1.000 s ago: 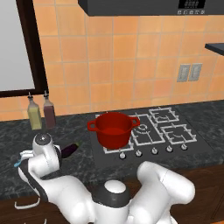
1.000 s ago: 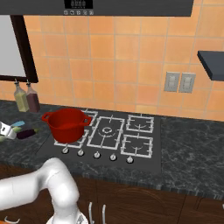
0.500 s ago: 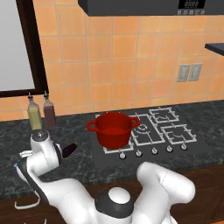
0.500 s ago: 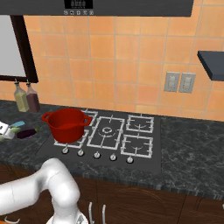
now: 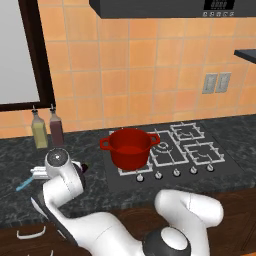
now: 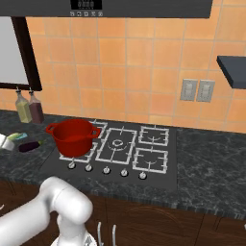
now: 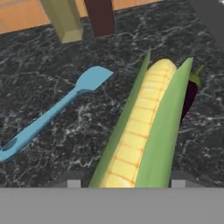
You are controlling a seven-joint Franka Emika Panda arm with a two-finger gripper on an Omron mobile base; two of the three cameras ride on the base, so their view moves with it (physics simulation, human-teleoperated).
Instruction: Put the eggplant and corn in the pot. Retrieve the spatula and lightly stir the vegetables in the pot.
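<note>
While the pot (image 5: 129,147) sat empty on the stove's near left burner, we were at the corn (image 7: 142,131).
The cob hung between the gripper's (image 7: 125,183) fingers above the counter left of the pot; next, we judged, carry right.

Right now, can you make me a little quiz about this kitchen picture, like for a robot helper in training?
1. True or false: the corn is already inside the pot.
2. What colour is the spatula lying on the counter? A red, B light blue, C green.
3. Fill in: the dark eggplant lies right beside the ____.

Key: 1 false, it is over the counter, between the gripper fingers. 2 B. 3 corn.
</note>
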